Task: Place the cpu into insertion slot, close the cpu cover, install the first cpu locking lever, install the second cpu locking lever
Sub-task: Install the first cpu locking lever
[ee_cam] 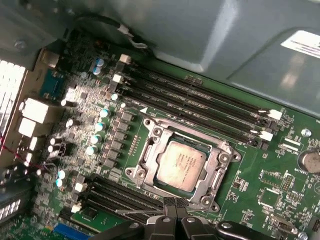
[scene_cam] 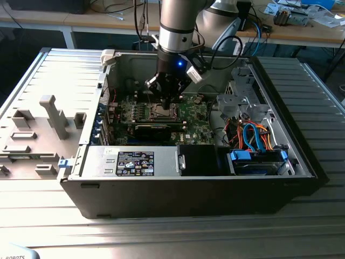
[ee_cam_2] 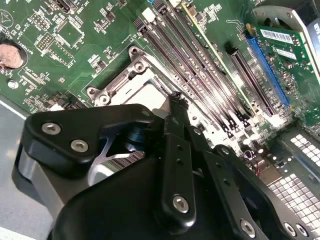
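In the exterior view the gripper [scene_cam: 166, 102] hangs inside the open computer case [scene_cam: 302, 156], just above the insertion slot [scene_cam: 161, 111] on the green motherboard [scene_cam: 197, 121]; in the first wrist view its fingertips [ee_cam: 175, 204] are pressed together with nothing between them, touching or just off the socket frame at 6 o'clock from the cpu [ee_cam: 181, 165]; the cpu lies flat in the insertion slot [ee_cam: 150, 157], pale metal top up; the cpu cover [ee_cam: 216, 167] frames it, lying down around the chip; long black memory slots [ee_cam: 200, 107] run at 12 o'clock from the socket; the case rests on a ribbed metal worktop [scene_cam: 161, 232].
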Tool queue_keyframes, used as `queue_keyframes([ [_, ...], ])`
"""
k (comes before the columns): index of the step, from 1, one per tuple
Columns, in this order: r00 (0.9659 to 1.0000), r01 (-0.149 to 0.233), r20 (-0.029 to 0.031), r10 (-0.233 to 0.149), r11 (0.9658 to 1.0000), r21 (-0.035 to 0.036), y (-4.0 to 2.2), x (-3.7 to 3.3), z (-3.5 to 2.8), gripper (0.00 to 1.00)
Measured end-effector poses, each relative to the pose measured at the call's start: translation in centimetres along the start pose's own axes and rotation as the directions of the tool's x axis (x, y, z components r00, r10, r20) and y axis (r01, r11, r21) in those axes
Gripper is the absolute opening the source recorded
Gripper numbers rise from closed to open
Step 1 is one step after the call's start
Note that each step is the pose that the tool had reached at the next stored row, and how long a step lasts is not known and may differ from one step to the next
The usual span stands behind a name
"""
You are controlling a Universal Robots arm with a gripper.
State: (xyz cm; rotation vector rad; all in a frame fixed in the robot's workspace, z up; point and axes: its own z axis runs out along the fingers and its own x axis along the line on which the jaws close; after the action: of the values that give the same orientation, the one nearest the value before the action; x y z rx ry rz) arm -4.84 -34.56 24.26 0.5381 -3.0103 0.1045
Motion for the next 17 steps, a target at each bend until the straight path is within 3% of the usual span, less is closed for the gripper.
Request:
queue_keyframes([
  [2, 0.9995, -0.032, -0.0017, 0.032, 0.9995, -0.0029, 0.00, 0.00, 0.00, 0.11],
  [9, 0.9992, -0.041, -0.0023, 0.041, 0.9992, -0.0037, -0.01, 0.00, 0.00, 0.11],
  [14, 0.9943, -0.107, -0.0062, 0.107, 0.9942, -0.0096, 0.00, 0.00, 0.00, 0.11],
  [17, 0.9931, -0.117, -0.0068, 0.117, 0.9931, -0.0105, 0.00, 0.00, 0.00, 0.11],
])
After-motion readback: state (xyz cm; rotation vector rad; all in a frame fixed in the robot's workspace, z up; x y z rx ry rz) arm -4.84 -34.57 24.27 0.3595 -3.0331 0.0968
